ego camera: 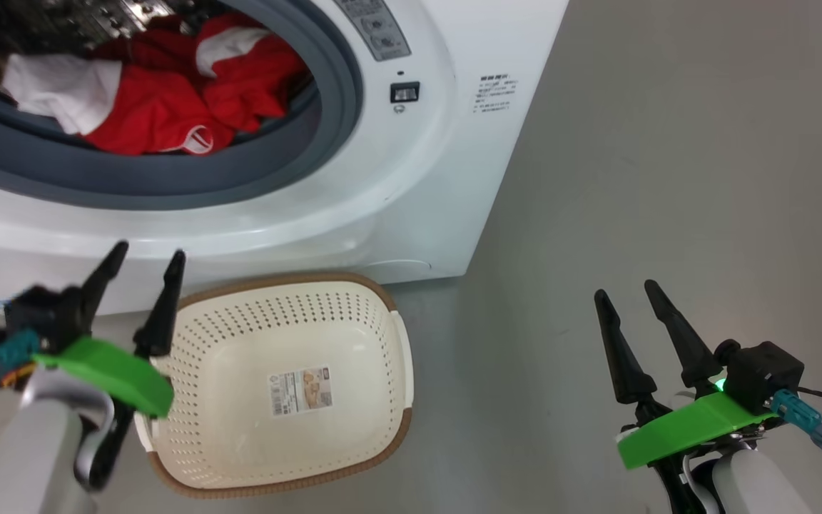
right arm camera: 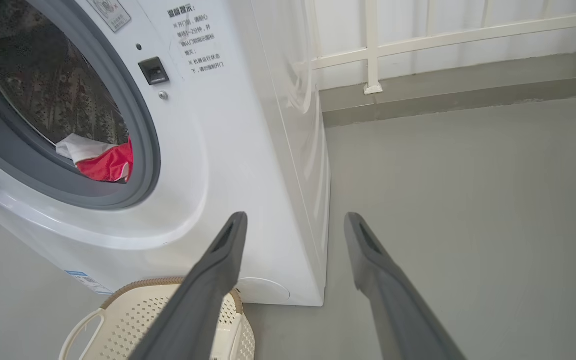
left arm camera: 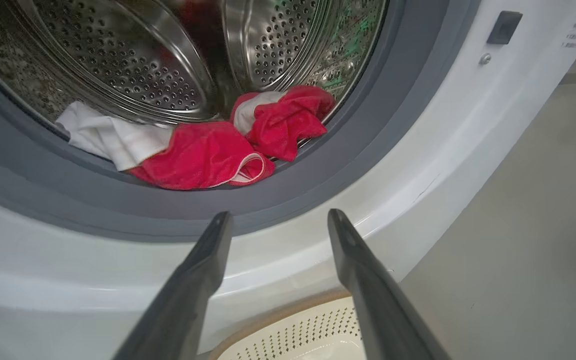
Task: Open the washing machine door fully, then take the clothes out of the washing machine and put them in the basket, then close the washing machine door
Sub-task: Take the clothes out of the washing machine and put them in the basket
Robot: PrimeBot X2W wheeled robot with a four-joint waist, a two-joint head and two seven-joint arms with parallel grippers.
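Left gripper [ego camera: 150,250] low at the left, its two dark fingers spread wide and gripping nothing. Tips point at the white front of the washing machine [ego camera: 418,178], just under the grey gasket [ego camera: 168,189]. In the head view its right-hand finger crosses the near left rim of the basket [ego camera: 275,280].

Clothes [ego camera: 161,107] sit in a heap at the bottom of the steel drum [left arm camera: 133,65]. White cloth is at the left of the heap, red pieces with white trim to its right, and the front red piece laps onto the gasket's lower lip.

Basket stands upright on the grey floor [ego camera: 668,178], right in front of the machine's lower front. Whether its far rim touches the panel, I cannot tell. Paper label [ego camera: 300,391] lies flat on its bottom.

Black latch socket [ego camera: 404,92] is on the machine's face, right of the gasket.

Right gripper [ego camera: 625,289] is low at the right, over bare floor, well apart from basket and machine. Fingers are spread wide, with nothing held.
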